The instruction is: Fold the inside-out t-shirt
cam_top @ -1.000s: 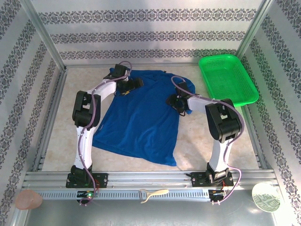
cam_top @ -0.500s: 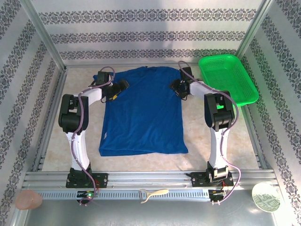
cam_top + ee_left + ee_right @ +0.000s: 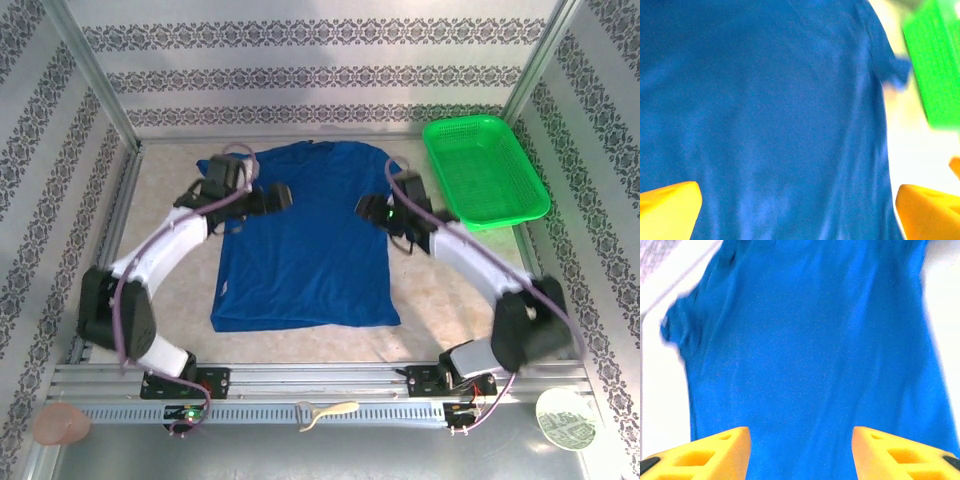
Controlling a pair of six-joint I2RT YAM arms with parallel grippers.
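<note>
The inside-out t-shirt (image 3: 305,260) is royal blue and lies spread flat in the middle of the table, collar at the far side and hem toward the arms. My left gripper (image 3: 278,197) hovers over its upper left part, jaws wide apart with nothing between them. In the left wrist view the yellow fingertips (image 3: 670,210) frame the blue cloth (image 3: 770,115). My right gripper (image 3: 366,208) hovers over the shirt's upper right part. Its yellow fingers (image 3: 715,452) stand apart over the cloth (image 3: 810,340) with nothing held.
A green mesh basket (image 3: 485,170) stands at the far right, also seen as the green basket (image 3: 935,65) beyond the shirt's sleeve. Patterned walls and metal posts enclose the table. Bare tabletop (image 3: 450,290) lies on both sides of the shirt. Small items sit on the near ledge (image 3: 325,412).
A second ago the shirt lay skewed and rumpled; it was then spread flat. Since then both grippers have risen from the shirt's shoulders.
</note>
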